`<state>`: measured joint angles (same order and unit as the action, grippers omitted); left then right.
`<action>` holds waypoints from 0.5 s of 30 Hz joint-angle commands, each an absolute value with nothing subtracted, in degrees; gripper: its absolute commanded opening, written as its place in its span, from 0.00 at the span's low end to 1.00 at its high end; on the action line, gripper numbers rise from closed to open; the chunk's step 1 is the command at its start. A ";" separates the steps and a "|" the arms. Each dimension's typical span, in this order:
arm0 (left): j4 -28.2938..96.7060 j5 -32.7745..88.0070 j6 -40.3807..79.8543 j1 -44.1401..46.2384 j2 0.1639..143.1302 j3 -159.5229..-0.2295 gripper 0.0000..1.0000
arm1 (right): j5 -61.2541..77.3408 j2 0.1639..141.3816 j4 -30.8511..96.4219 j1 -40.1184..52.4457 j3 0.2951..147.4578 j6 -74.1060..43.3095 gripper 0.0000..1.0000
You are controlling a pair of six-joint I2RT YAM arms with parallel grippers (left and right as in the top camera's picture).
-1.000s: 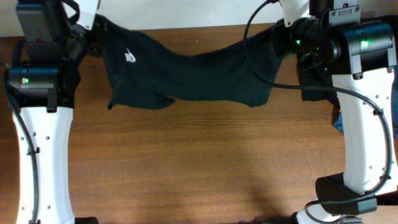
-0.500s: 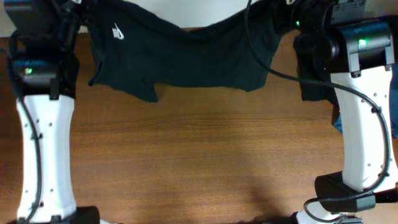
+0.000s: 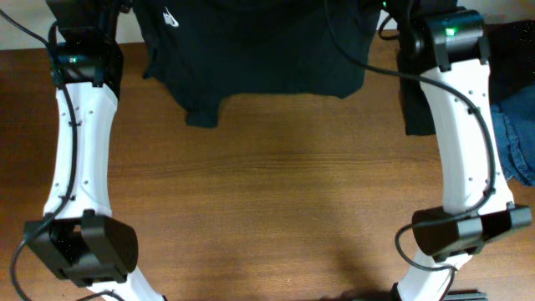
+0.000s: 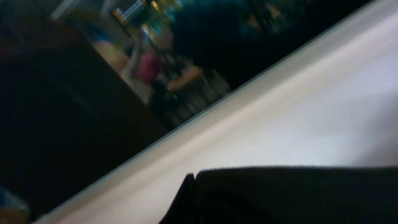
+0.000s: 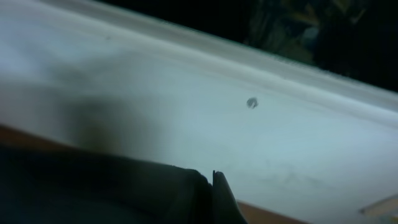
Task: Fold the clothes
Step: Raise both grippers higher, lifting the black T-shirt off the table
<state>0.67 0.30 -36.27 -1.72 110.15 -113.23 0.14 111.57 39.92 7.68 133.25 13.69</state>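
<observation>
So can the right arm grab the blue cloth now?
Probably not yet: the right arm is busy holding up the black T-shirt. Black cloth partly covers the blue cloth beside it, and it must let go first.

- The black T-shirt [image 3: 267, 50] of thin, soft fabric is spread wide across the far edge of the table [image 3: 267, 209], its upper part cut off by the top of the overhead view.
- A small white swoosh logo [image 3: 170, 17] shows near its left end, well toward the table's far edge.
- Its near edge runs roughly straight and parallel to the table's far edge.
- One short sleeve [image 3: 201, 110] droops past that edge on the left, reaching further in over the table's wood.
- The fabric shows soft wrinkles, no crisp folds.
</observation>
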 commanded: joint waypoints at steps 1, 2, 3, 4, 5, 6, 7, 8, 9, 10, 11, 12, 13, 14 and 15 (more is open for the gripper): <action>-6.04 3.68 -39.09 -4.58 111.44 -114.06 0.00 | -0.89 112.97 35.44 6.26 134.10 13.19 0.04; -8.47 3.90 -39.05 -5.21 111.44 -114.08 0.00 | -0.91 112.99 34.15 6.17 134.10 13.21 0.04; -10.33 3.92 -38.83 -5.80 111.44 -114.32 0.00 | -0.84 112.99 32.95 5.91 134.10 13.19 0.04; -11.18 3.95 -38.28 -6.22 111.44 -114.76 0.00 | -0.86 112.99 31.86 5.85 134.10 13.19 0.04; -11.33 4.40 -37.78 -6.63 111.44 -115.37 0.00 | -0.82 112.99 30.87 5.58 134.10 13.19 0.04; -11.33 5.19 -36.93 -7.01 111.44 -115.87 0.00 | -0.71 112.99 30.02 5.48 134.10 13.19 0.04; -11.33 6.42 -35.55 -7.38 111.44 -116.49 0.00 | -0.69 112.99 29.36 5.23 134.10 13.19 0.04; -11.33 8.10 -34.61 -7.70 111.44 -117.16 0.00 | -0.69 112.99 29.02 5.13 134.10 13.19 0.04; -11.46 9.67 -33.74 -7.90 111.44 -117.73 0.00 | -0.69 112.99 28.80 5.04 134.10 13.21 0.04; -11.88 11.55 -32.80 -8.08 111.44 -118.41 0.00 | -0.69 112.99 28.56 4.86 134.10 13.21 0.04; -12.47 13.04 -31.94 -8.08 111.42 -119.00 0.00 | -0.71 112.99 28.23 4.84 134.10 13.21 0.04; -12.99 14.81 -31.03 -8.05 111.35 -119.81 0.00 | -0.69 112.99 27.97 4.75 134.10 13.21 0.04; -13.04 16.93 -30.70 -8.05 111.26 -120.73 0.01 | -0.69 112.99 27.62 4.73 134.10 13.21 0.04; -12.71 18.72 -30.28 -8.01 111.20 -121.51 0.00 | -0.69 112.99 27.62 4.73 134.10 13.21 0.04; -11.55 20.67 -30.15 -7.92 111.07 -122.23 0.00 | -0.69 112.99 27.86 4.73 134.10 13.21 0.04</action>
